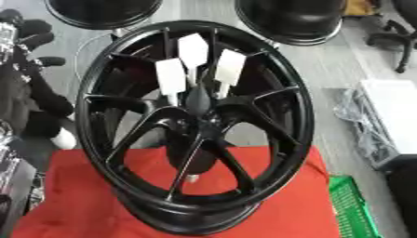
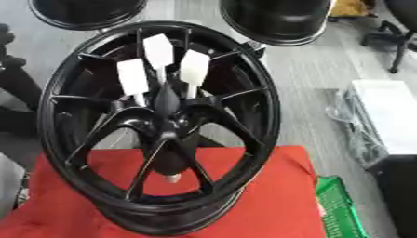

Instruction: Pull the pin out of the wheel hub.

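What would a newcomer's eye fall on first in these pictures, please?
A big black wheel lies flat in the middle on a red cloth. Three white tags stick up above its hub, bright against the dark spokes. A green crate sits at the lower right.

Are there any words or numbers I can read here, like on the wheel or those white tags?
None can be read.
The white tags at the wheel hub look blank.
The green crate shows no lettering.
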Robot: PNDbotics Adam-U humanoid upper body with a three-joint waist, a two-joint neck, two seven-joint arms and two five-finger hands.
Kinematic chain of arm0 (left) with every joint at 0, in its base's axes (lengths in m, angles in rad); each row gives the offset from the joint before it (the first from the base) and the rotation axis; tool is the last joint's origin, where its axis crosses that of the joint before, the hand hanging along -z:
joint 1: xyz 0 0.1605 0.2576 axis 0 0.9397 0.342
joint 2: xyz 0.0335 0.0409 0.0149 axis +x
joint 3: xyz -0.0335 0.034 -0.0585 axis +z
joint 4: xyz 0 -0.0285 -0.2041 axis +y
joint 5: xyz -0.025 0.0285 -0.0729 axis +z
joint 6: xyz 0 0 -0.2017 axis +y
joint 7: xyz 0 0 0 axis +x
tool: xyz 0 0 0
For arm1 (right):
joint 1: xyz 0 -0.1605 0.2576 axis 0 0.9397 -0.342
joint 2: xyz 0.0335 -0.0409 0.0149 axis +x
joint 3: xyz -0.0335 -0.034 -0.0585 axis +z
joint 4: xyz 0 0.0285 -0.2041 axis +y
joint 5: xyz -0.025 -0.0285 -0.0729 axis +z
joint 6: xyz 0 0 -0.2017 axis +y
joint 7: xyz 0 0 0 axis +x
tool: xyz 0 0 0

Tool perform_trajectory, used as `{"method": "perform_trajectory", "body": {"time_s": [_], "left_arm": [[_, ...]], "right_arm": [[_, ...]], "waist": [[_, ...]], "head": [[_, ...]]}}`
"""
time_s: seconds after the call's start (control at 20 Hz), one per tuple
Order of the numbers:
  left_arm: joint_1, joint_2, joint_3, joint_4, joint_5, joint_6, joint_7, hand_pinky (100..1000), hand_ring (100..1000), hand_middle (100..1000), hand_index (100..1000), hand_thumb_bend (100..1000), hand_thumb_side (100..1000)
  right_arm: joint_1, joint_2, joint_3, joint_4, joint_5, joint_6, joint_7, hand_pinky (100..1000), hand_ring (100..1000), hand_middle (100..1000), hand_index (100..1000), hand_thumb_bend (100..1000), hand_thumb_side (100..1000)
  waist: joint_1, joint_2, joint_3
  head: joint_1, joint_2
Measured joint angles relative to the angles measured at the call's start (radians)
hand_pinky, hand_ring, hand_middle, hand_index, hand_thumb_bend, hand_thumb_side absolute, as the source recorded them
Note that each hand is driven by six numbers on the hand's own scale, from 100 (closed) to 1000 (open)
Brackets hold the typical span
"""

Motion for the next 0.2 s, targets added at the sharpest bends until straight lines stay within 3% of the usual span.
{"method": "perform_trajectory", "body": {"time_s": [0.05, 0.1, 0.15, 0.2], "left_arm": [[-0.002, -0.001, 0.000, 0.000, 0.000, 0.000, 0.000, 649, 825, 719, 710, 144, 742], [-0.005, -0.004, 0.000, -0.001, 0.000, 0.000, 0.000, 649, 827, 722, 711, 152, 744], [-0.007, -0.008, 0.000, -0.002, 0.001, 0.000, 0.000, 650, 827, 722, 711, 143, 742], [-0.008, -0.010, 0.000, -0.005, 0.002, 0.000, 0.000, 650, 828, 723, 712, 144, 742]], "right_arm": [[-0.026, 0.013, 0.008, -0.015, -0.023, 0.001, 0.004, 763, 686, 669, 782, 100, 532], [-0.056, 0.032, 0.014, -0.029, -0.047, 0.004, 0.006, 764, 691, 665, 776, 100, 409], [-0.086, 0.055, 0.019, -0.040, -0.071, 0.008, 0.007, 765, 694, 667, 775, 100, 546], [-0.116, 0.081, 0.024, -0.051, -0.092, 0.015, 0.006, 765, 697, 665, 773, 100, 497]], "waist": [[0.003, 0.001, 0.002], [0.006, 0.003, 0.004], [0.011, 0.007, 0.006], [0.015, 0.011, 0.008]], "head": [[0.000, 0.000], [0.000, 0.000], [0.000, 0.000], [0.000, 0.000]]}}
